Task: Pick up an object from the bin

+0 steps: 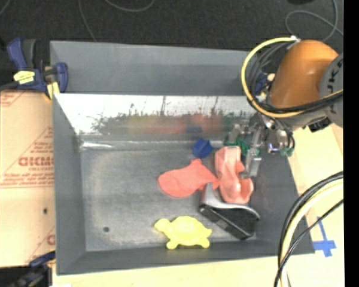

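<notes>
Pincer (252, 160), whose spread you cannot tell, sits just beside the pink floppy rubber strip (230, 181), its length running nearward.

Bin (107, 190) grey metal, dull sheen. Pink limp piece (182, 182) smooth, rubbery. Yellow turtle (182, 232) matt plastic. Black object (233, 220) glossy. Orange arm cover (302, 70) shiny.

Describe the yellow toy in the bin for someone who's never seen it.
In the grey bin, look midway along the wall at the view's bottom. The yellow toy lies there, left of a black object. It is the one yellow thing, flat and turtle-shaped.
</notes>
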Robot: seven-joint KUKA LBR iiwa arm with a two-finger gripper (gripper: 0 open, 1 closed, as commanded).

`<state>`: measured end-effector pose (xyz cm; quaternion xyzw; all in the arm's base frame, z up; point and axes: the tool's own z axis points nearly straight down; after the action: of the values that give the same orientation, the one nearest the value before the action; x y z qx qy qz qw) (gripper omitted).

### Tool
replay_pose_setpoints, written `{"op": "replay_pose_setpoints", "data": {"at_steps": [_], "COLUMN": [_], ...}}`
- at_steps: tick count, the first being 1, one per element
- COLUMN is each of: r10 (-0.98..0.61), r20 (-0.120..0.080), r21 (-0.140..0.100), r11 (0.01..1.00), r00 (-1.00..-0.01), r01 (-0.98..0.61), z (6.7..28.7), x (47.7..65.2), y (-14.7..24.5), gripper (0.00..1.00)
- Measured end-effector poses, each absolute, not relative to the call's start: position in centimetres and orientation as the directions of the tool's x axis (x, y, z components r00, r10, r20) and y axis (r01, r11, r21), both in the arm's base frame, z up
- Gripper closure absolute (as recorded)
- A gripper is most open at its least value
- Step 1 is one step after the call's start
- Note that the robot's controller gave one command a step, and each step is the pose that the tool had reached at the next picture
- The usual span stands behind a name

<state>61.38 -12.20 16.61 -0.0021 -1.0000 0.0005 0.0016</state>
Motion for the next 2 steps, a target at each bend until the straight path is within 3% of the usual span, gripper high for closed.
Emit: {"op": "replay_pose_setpoints", "data": {"at_steps": [1,2], "r10": [0.002,-0.043], "r20": [-0.004,-0.011], "r21": [-0.002,-0.005], "r11": [1.000,0.999], "r00": [-1.000,-0.999], "r01": [0.002,-0.043], "z": [17.1,13.5], "x": [61.5,61.5], "y": [-12.2,-10.9], "gripper": [0.00,0.00]}}
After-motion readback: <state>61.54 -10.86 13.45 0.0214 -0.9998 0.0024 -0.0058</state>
